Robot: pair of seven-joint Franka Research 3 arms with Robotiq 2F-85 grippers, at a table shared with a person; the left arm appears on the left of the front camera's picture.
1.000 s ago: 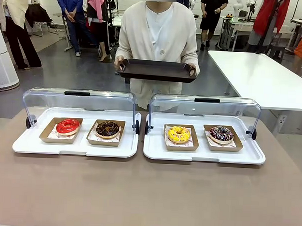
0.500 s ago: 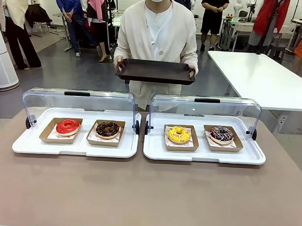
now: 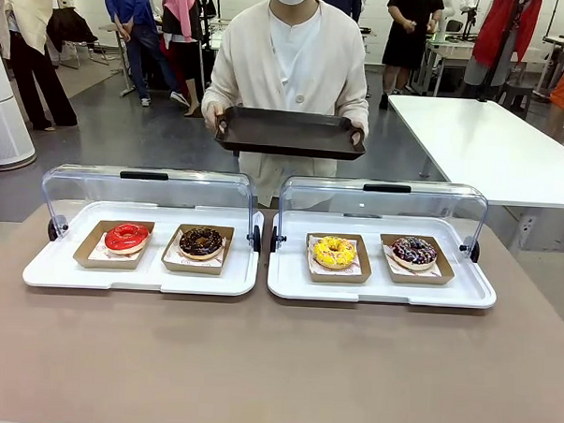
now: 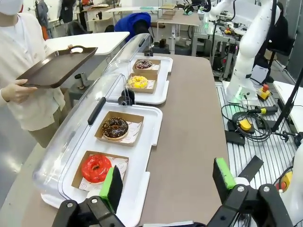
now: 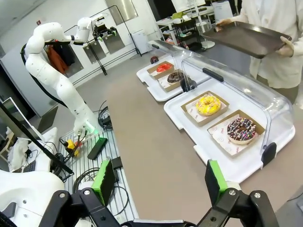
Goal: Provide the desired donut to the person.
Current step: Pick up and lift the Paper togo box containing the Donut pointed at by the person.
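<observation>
person [image 3: 293, 62]: head cut by top edge | legs: hidden behind table [image 3: 275, 361]

Bright, even overhead light with faint shadows. Glare streaks the clear lids [image 3: 147, 192], and a sheen lies on the person's [image 3: 293, 62] tray [image 5: 246, 40]. Both wrist views bow at the edges.

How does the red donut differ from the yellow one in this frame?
The red donut has a smooth, glossy glaze; the yellow donut has a rough, crumbly-looking topping. The red donut sits at the outer end of the left white tray; the yellow donut sits at the inner end of the right white tray. Both lie flat in brown cardboard holders, on trays with clear lids.
</observation>
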